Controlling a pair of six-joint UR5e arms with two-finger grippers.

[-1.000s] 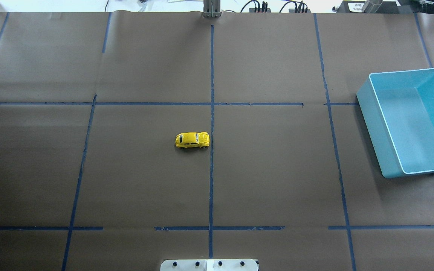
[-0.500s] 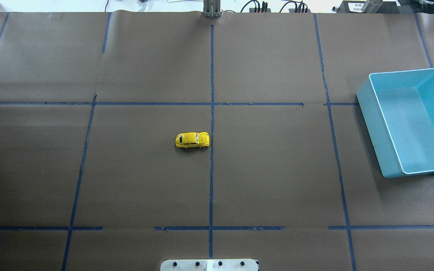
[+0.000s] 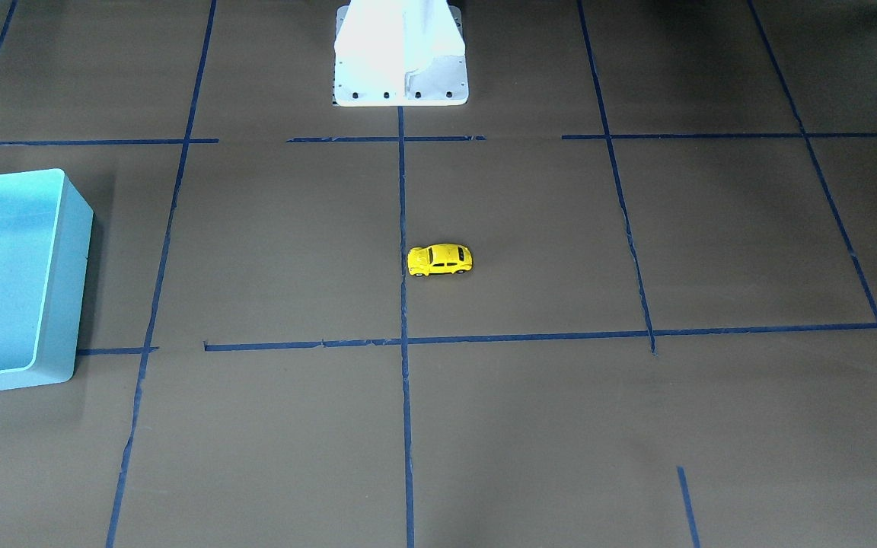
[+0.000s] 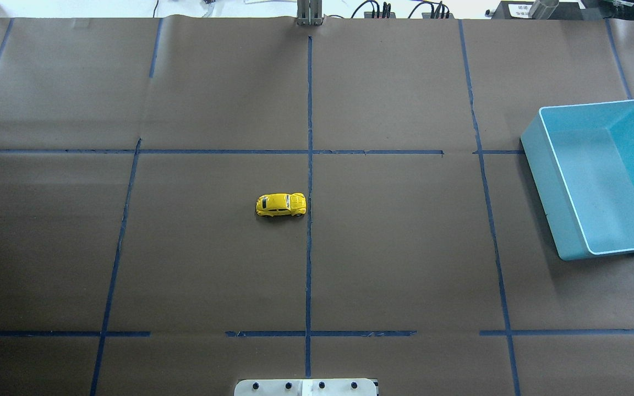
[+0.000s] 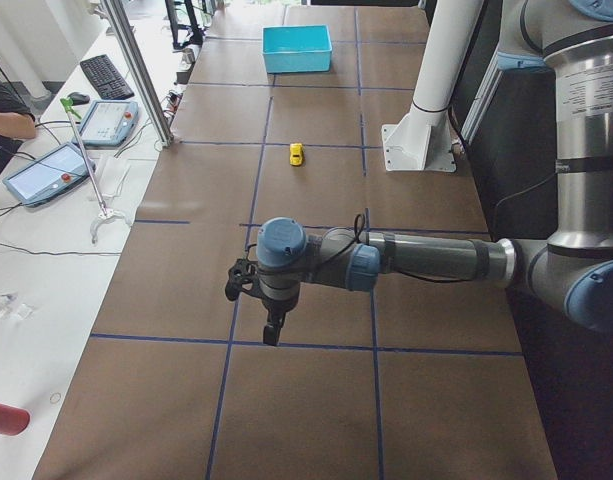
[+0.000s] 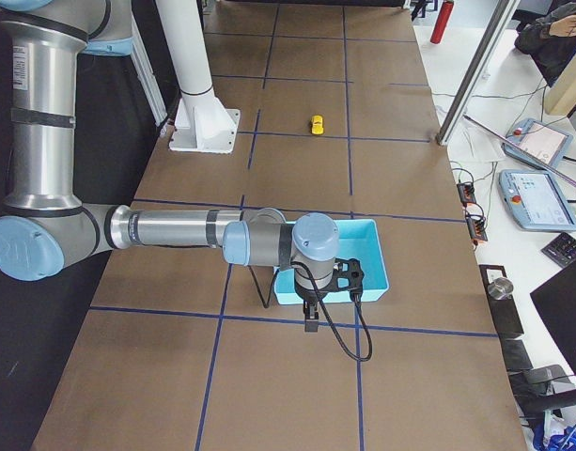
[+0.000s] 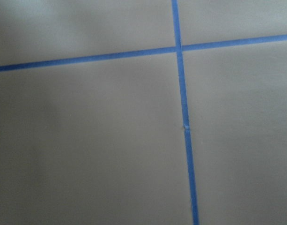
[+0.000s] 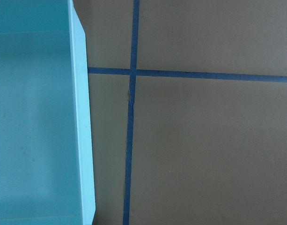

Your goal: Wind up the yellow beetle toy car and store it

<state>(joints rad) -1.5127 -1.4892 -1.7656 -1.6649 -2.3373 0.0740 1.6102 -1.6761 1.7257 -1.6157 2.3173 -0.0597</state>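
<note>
The yellow beetle toy car [image 4: 280,205] stands on its wheels near the table's middle, just left of the centre tape line; it also shows in the front view [image 3: 440,259] and small in the side views [image 5: 296,153] [image 6: 317,124]. The turquoise bin [image 4: 542,192] stands empty at the right edge. My left gripper [image 5: 273,330] hangs over the table's left end, far from the car; I cannot tell if it is open or shut. My right gripper [image 6: 311,319] hangs beside the bin [image 6: 386,282]; I cannot tell its state either.
The table is covered in brown paper with blue tape lines. The white robot base [image 3: 400,53] stands at the near edge. The right wrist view shows the bin's rim [image 8: 82,117] beside a tape crossing. Tablets and cables lie beyond the far edge [image 5: 46,170].
</note>
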